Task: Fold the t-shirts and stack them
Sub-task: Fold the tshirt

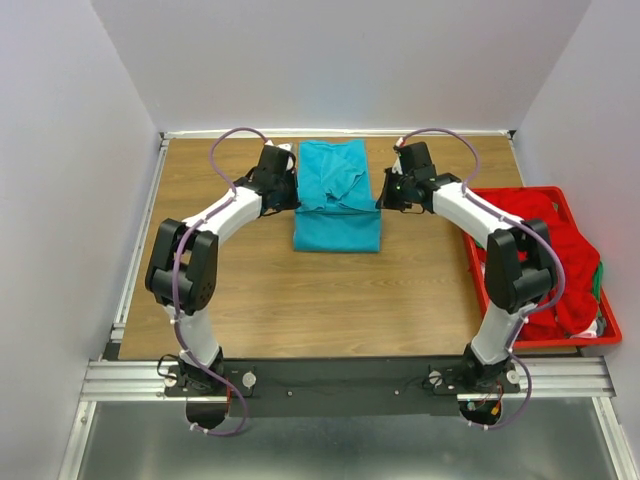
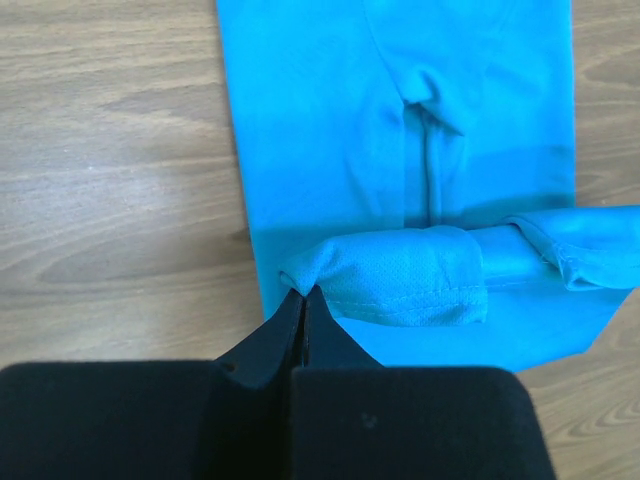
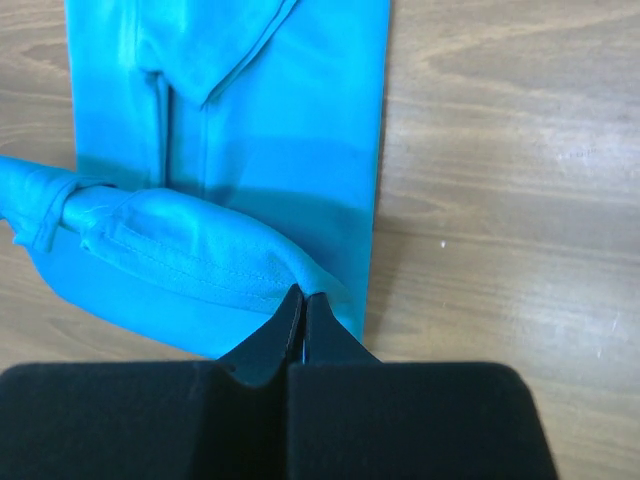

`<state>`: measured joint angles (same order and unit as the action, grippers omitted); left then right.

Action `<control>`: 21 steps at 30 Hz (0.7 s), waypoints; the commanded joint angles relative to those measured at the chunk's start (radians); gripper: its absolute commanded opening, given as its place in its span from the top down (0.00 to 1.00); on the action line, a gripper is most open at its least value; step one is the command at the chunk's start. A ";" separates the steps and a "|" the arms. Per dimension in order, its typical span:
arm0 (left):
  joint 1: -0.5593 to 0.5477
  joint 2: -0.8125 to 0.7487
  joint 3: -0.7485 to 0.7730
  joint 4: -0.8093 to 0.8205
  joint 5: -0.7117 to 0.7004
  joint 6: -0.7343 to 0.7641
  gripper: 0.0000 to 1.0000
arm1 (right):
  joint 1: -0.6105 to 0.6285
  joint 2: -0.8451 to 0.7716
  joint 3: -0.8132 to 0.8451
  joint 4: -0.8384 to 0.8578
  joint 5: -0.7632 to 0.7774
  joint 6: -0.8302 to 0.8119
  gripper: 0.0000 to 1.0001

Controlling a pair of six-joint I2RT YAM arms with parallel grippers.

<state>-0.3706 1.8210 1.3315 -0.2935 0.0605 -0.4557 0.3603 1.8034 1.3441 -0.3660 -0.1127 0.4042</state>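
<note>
- Our left hand (image 2: pixel 303 293) has its two black fingers pressed together, pinching a raised fold of the plain teal cloth t-shirt (image 2: pixel 330 120) at that shirt's edge, low and centre in the left wrist view.
- Our right hand (image 3: pixel 303 293) is closed the same way. Its fingertips meet on a rolled teal fold at the shirt's opposite edge, low and centre in the right wrist view.
- From above, we see both hands level with each other, one on each side of the teal shirt, about halfway along its length.
- The teal shirt lies in the upper centre of the top view on the brown wood-grain desk (image 1: pixel 250 290). It is narrowed to a long rectangle, and its sides are folded inward.
- Between the two hands a bunched ridge of cloth runs across the shirt. It stands above the flat layer beneath.
- At the right edge of the top view a rigid red plastic crate (image 1: pixel 478 268) sits on the desk, well apart from the teal shirt.
- In it we see crumpled red cloth t-shirts (image 1: pixel 545 240), with a little green cloth (image 1: pixel 598 278) showing near the crate's right side.
</note>
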 commanded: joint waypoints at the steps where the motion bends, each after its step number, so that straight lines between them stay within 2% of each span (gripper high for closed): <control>1: 0.018 0.024 0.029 0.065 -0.019 0.018 1.00 | -0.012 0.054 0.044 0.048 0.031 -0.039 0.99; 21: 0.036 0.152 0.043 0.189 -0.051 0.005 1.00 | -0.023 0.217 0.119 0.136 0.027 -0.077 0.99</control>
<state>-0.3431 1.9564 1.3659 -0.1619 0.0486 -0.4538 0.3500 1.9774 1.4349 -0.2672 -0.1127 0.3492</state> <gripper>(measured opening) 0.009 0.012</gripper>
